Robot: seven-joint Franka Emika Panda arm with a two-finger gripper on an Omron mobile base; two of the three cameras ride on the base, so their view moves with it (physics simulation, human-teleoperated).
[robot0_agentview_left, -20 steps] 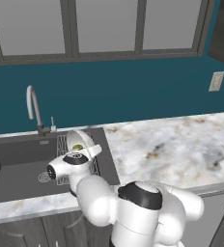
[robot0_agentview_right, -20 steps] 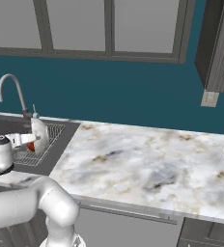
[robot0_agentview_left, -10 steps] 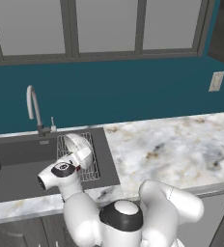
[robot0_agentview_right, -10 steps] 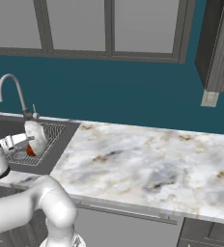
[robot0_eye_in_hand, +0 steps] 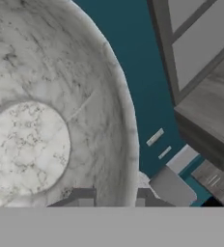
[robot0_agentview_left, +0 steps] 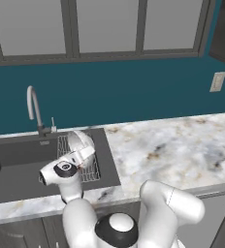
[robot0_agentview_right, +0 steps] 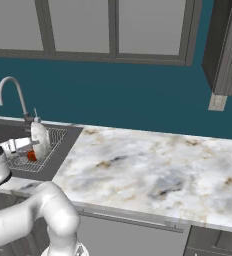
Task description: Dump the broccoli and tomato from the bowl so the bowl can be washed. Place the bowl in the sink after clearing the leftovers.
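Bowl (robot0_agentview_left: 80,145) tipped on edge, rim gripped by hand (robot0_agentview_left: 88,154), fingers nearly closed on it, over wire rack (robot0_agentview_left: 88,169) at sink's (robot0_agentview_left: 22,164) right end. Bowl inside looks empty in hand view (robot0_eye_in_hand: 41,120). Tomato (robot0_agentview_right: 32,156) on rack below bowl, prob. touching; broccoli can't tell.

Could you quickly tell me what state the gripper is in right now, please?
Gripper: closed on the rim of the bowl, holding it tipped on edge over the wire rack in the sink.
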